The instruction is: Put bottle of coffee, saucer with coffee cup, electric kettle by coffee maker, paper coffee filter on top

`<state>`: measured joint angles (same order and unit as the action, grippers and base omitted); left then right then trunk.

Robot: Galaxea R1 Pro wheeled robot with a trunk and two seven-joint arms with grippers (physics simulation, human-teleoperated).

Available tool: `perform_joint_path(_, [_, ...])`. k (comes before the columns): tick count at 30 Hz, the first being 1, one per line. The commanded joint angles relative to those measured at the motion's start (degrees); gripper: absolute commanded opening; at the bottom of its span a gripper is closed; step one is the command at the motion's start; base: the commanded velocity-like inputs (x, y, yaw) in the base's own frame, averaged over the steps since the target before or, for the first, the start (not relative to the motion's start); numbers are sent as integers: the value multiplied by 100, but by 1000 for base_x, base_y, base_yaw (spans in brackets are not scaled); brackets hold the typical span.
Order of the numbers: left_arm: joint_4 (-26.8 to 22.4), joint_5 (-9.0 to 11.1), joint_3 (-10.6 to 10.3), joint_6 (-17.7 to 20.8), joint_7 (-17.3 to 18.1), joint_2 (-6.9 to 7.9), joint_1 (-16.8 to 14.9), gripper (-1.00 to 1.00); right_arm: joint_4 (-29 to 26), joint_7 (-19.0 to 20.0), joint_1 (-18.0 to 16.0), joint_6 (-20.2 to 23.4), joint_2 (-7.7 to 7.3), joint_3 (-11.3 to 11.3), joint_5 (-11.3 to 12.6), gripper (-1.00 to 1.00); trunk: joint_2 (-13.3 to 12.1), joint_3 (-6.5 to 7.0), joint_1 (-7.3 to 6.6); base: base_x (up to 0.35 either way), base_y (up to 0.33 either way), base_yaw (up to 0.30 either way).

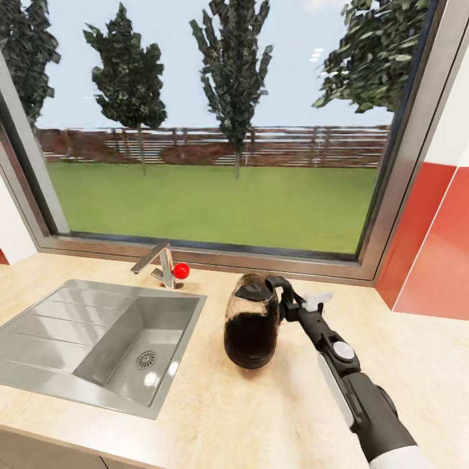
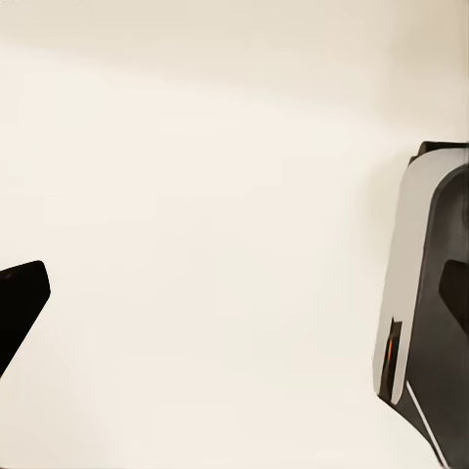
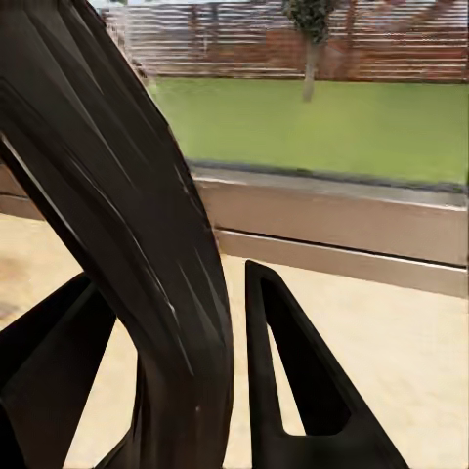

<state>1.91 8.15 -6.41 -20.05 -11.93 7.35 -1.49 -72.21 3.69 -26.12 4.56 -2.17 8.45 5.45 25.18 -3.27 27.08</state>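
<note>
Clearly, the electric kettle [image 1: 253, 324] stands upright on the kitchen countertop [image 1: 215, 417], just to the right of the sink [image 1: 98, 342] and in front of the big window [image 1: 215, 124]. Its body is rounded and made of smoky transparent material, so the dark liquid inside is seen filling most of it; the upper part is clearer and catches some light. It has a black lid, a black base and a black loop handle [image 1: 279, 290] on its right side, turned toward the right arm [image 1: 352, 384].

The right gripper [image 1: 288, 301] is at this handle. In the right wrist view the handle [image 3: 137, 234] is a thick, curved, glossy black band with fine pale streaks, and it passes between the two dark fingers [image 3: 293, 381]; there are gaps between it and the fingers on both sides, so the pincer is open around the kettle handle. Behind it there are the pale counter, the grey window frame and green grass.

The countertop is a tan, lightly speckled slab with a matte surface. The sink is brushed grey metal, rectangular, with a ribbed draining part and a round drain. The faucet [image 1: 156, 264] is angular metal with a small red round knob [image 1: 181, 270]. On the right the wall [image 1: 433, 247] is glossy red.

In the left wrist view two dark fingertips show far apart before a plain cream surface, so I can tell the left gripper is spread
</note>
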Motion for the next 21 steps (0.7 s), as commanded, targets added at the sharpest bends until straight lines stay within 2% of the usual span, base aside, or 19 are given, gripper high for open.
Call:
perform_joint_path(1, [20, 56, -51, -39, -2, -6, -9, 100, -299, 6, -7, 267, -4, 64, 51, -100, 15, -12, 2, 0, 0, 0])
perform_joint_path(4, [20, 55, -60, -44, -2, -13, -9, 100, -885, -3, -7, 875, 5, 419, 45, -100, 15, -12, 2, 0, 0, 0])
perform_joint_path(8, [23, 54, -64, -35, -2, -7, -9, 100, -1255, -6, -7, 1293, 13, 701, 44, -100, 15, -12, 2, 0, 0, 0])
perform_joint_path(11, [31, 71, -31, -15, -9, -6, -9, 100, -1306, -9, -7, 1398, 33, 845, 50, -100, 15, -12, 2, 0, 0, 0])
perform_joint_path(16, [37, 102, -6, -1, -59, -6, -9, 100, -1327, 5, -7, 1407, 33, 884, 52, -100, 15, -12, 2, 0, 0, 0])
perform_joint_path(19, [37, 117, 13, 0, -91, 1, -9, 100, -1350, 8, -7, 1408, 33, 1149, 57, -100, 15, -12, 2, -36, 25, 0])
perform_joint_path(21, [37, 128, 16, -5, -97, 1, -9, 100, -1362, 9, -7, 1401, 32, 1229, 63, -100, 15, -12, 2, -183, 167, 0])
